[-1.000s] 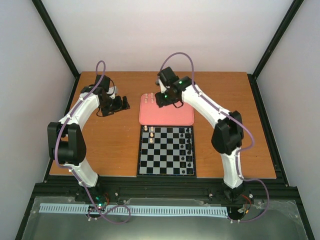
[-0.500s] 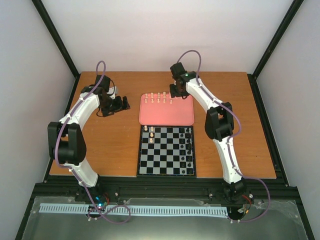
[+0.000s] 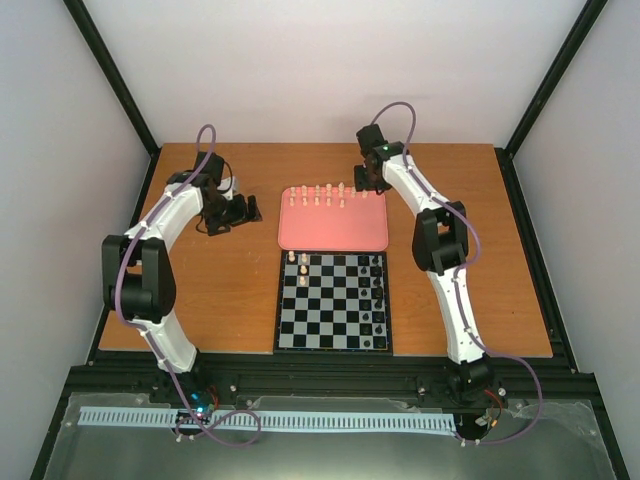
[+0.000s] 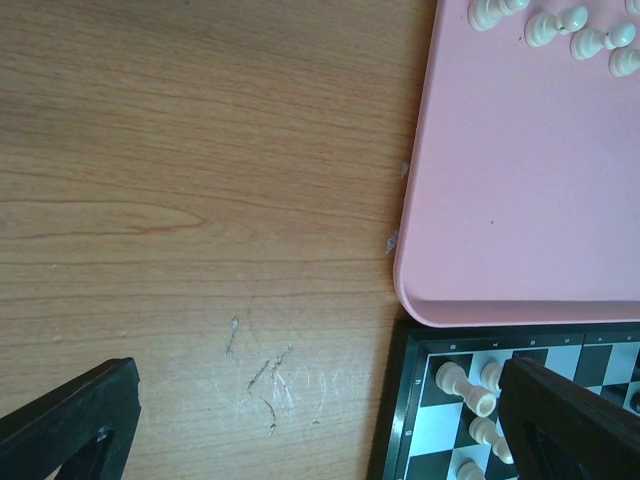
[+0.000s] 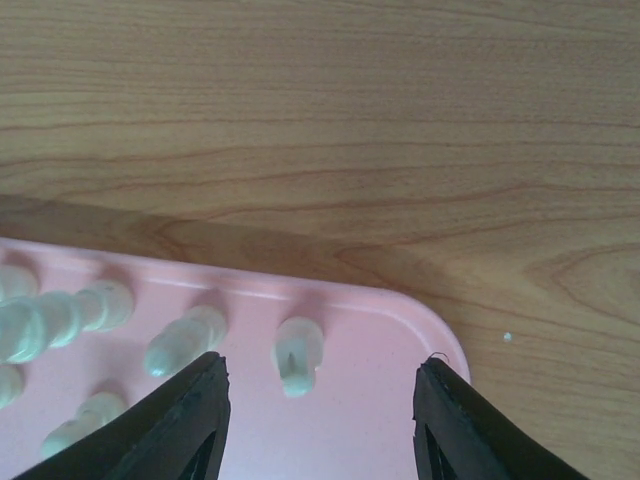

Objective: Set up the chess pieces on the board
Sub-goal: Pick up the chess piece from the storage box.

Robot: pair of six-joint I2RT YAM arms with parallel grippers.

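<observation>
Jaws of the right gripper (image 5: 320,378) stand apart with nothing between them. It hangs over the far right rounded corner of the pink tray (image 5: 375,430). One of the chess pieces (image 5: 298,355) sits just ahead, centred on the gap and untouched; more sit to its left along the tray's far rim. Beyond that rim is bare table (image 5: 300,100) wood, so there is open room ahead and to the right.

Left gripper (image 4: 318,400) – jaws spread wide, holding nothing, over bare wood. Ahead and to its right runs the tray's left edge. The board (image 4: 400,430) corner lies by the right-hand jaw, with a few chess pieces on its nearest squares. Top view: black pieces (image 3: 378,295) line the board's right column. Marks on the board's border are too small to read.
</observation>
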